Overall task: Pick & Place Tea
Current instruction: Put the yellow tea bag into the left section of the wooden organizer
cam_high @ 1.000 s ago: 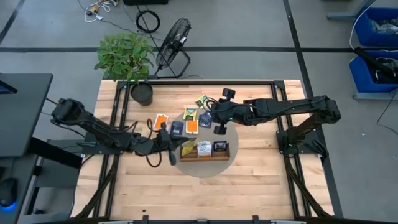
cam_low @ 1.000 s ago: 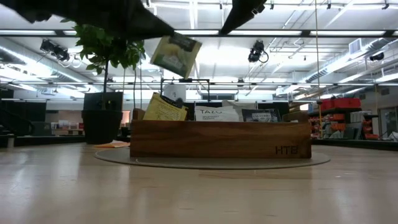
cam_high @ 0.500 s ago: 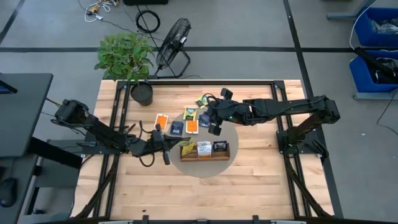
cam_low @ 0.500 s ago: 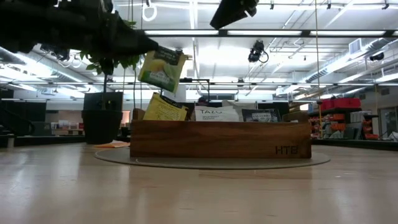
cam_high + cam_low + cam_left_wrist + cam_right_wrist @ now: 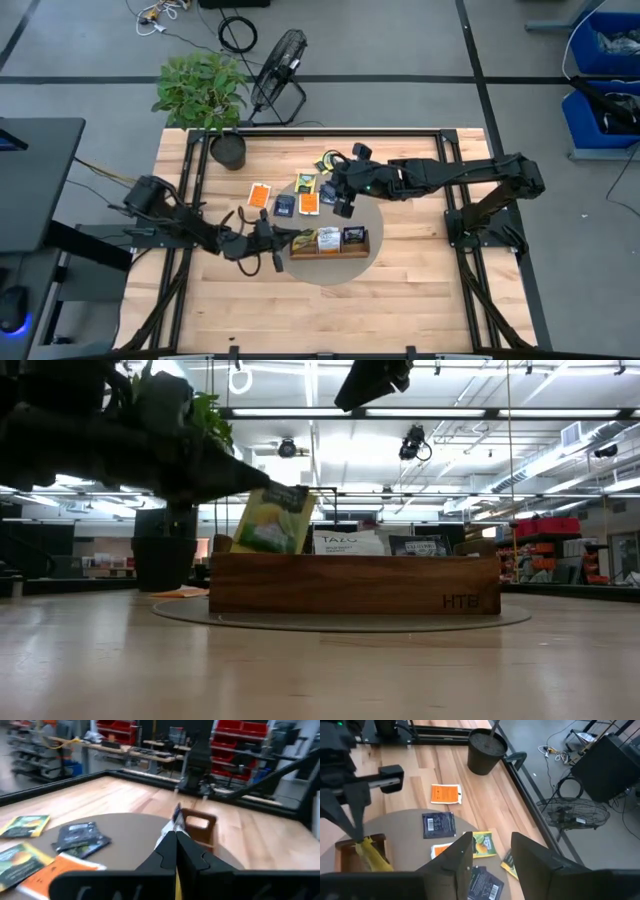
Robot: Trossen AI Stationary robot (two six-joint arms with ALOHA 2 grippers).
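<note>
Low view: the left gripper point(image 5: 240, 478), fingers pinched on a yellow-green tea packet point(image 5: 272, 520), holds it at the left-end compartment of the wooden tray point(image 5: 400, 584), its lower edge apparently already below the rim. High view: the tray sits on a round grey mat point(image 5: 372, 212); loose tea packets point(image 5: 298, 195) lie beyond it, an orange one point(image 5: 260, 194) on bare table. The right gripper point(image 5: 345, 196), fingers spread and empty, hovers over the loose packets near a potted plant point(image 5: 205, 95).

Grey floor point(image 5: 90, 50) w/ fan point(image 5: 280, 62), blue bins point(image 5: 605, 45); ceiling strip lights point(image 5: 470, 412)
</note>
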